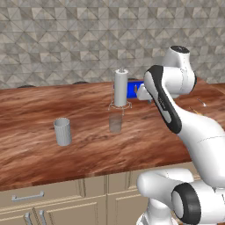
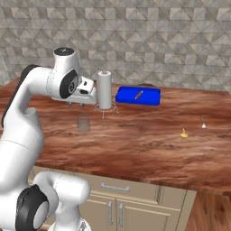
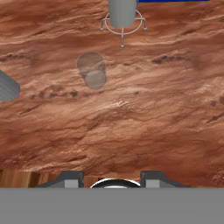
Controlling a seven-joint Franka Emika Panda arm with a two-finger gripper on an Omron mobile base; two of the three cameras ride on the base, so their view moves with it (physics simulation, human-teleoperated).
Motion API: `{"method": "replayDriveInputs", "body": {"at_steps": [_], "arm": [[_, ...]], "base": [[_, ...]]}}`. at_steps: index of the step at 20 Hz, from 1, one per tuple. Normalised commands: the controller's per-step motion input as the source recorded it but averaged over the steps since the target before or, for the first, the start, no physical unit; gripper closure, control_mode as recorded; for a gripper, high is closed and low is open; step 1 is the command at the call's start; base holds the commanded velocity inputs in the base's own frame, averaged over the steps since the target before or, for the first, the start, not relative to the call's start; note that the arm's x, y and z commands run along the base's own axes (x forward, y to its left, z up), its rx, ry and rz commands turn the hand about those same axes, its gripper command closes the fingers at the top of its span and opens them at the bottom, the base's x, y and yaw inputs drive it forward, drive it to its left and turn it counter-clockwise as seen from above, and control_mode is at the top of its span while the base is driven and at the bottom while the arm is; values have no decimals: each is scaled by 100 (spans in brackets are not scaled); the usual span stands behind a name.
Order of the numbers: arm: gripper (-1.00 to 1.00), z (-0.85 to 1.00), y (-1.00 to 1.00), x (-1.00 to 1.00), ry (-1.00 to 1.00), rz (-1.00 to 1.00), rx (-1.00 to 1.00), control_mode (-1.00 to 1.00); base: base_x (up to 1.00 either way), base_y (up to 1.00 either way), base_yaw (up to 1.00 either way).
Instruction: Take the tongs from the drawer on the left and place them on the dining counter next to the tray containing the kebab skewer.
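On the dining counter (image 2: 135, 140), a paper-towel holder (image 2: 104, 90) stands near the back, with the tray (image 2: 137, 96) just beside it at 3 o'clock — the skewer (image 2: 138, 94) lies in the tray. A glass (image 2: 83, 123) sits in front of the holder at about 7 o'clock; a ribbed cup (image 1: 62, 131) stands well left of the glass, at 9 o'clock. Far right, at 4 o'clock from the tray — two small utensils (image 2: 184, 133) lie near each other.
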Motion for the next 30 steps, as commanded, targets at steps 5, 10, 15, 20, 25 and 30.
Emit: {"method": "replayDriveInputs", "body": {"at_steps": [5, 10, 15, 20, 25, 30], "arm": [[-100, -5, -19, -16, 4, -3, 0, -100], [-100, -1, -32, -29, 1, -9, 0, -100], [-100, 0, -9, -32, 0, -3, 0, -100], [-100, 0, 0, -36, -1, 0, 0, -100], [-100, 0, 0, -21, -3, -2, 0, -100], [-100, 0, 0, -26, -2, -5, 0, -100]], "base": [[0, 0, 0], [0, 0, 0], [0, 0, 0], [0, 0, 0], [0, 0, 0], [0, 0, 0]]}}
